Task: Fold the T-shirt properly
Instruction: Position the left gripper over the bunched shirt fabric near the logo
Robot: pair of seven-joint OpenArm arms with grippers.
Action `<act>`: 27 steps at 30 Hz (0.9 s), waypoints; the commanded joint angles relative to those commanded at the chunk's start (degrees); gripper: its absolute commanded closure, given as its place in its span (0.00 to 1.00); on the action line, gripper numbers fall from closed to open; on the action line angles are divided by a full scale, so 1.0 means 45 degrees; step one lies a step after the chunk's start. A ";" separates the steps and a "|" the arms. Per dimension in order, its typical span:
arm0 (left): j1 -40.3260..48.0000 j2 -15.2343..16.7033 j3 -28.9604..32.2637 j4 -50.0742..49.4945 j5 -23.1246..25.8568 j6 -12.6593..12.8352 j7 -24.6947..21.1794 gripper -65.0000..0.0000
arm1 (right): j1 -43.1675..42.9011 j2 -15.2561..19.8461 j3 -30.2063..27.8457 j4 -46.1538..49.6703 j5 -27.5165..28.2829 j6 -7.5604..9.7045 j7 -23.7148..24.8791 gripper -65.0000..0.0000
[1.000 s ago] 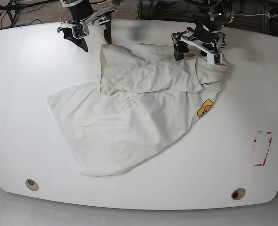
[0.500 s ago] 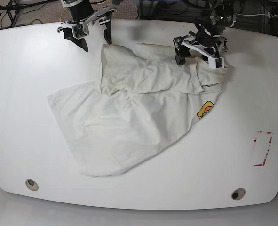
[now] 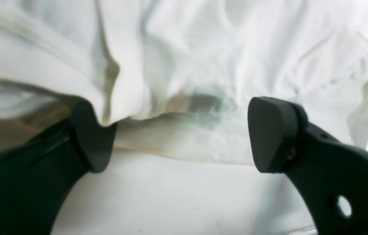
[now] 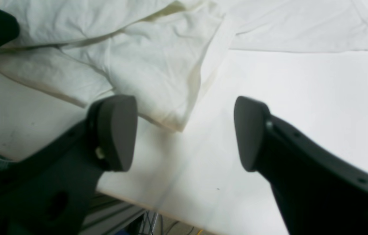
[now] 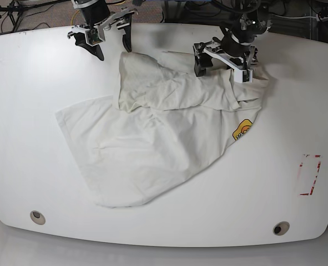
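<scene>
White rounded table (image 5: 30, 138) filled most of the base view, dark cables and stands along the top edge. Red-marked rectangle (image 5: 309, 174) at right, two round holes (image 5: 37, 217) near the bottom edge. T-shirt (image 5: 152, 144) lay crumpled centre to upper right, top part folded over, yellow-orange logo (image 5: 241, 129) at its right side. Left gripper (image 5: 223, 62) sat upper right over the shirt's top edge, fingers apart, one finger (image 3: 92, 137) touching cloth, nothing pinched. Right gripper (image 5: 109, 40) upper left, fingers spread wide, just beside the shirt corner, over bare table.
</scene>
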 joint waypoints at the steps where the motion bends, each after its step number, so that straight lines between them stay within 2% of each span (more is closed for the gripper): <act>1: -0.0098 0.0000 0.0000 -0.0020 0.0000 0.0000 0.0000 0.09 | 0.0000 0.0000 0.0000 0.0000 0.0000 0.0000 0.0000 0.31; 19: -0.1133 0.0020 -0.0078 -0.0117 0.0020 0.0020 0.0000 0.10 | 0.0000 0.0000 0.0000 0.0000 0.0000 0.0000 0.0000 0.31; 22: -0.1153 0.0020 -0.0078 -0.0137 0.0020 0.0020 0.0000 0.21 | 0.0020 0.0000 0.0000 0.0000 0.0000 0.0000 0.0000 0.31; 23: -0.1153 0.0020 -0.0098 -0.0156 0.0020 0.0020 0.0000 0.28 | 0.0020 0.0000 0.0000 0.0000 0.0000 0.0000 0.0000 0.31; 24: -0.1153 0.0020 -0.0098 -0.0156 0.0020 0.0039 0.0000 0.31 | 0.0020 0.0000 0.0000 0.0000 0.0000 0.0000 0.0000 0.31; 25: -0.1172 0.0059 -0.0117 -0.0234 0.0020 0.0039 0.0000 0.44 | 0.0039 0.0000 0.0000 0.0000 0.0000 0.0000 0.0000 0.31; 27: -0.1250 0.0078 -0.0195 -0.0371 0.0020 0.0039 0.0000 0.58 | 0.0039 0.0000 0.0000 0.0000 0.0000 0.0000 0.0000 0.31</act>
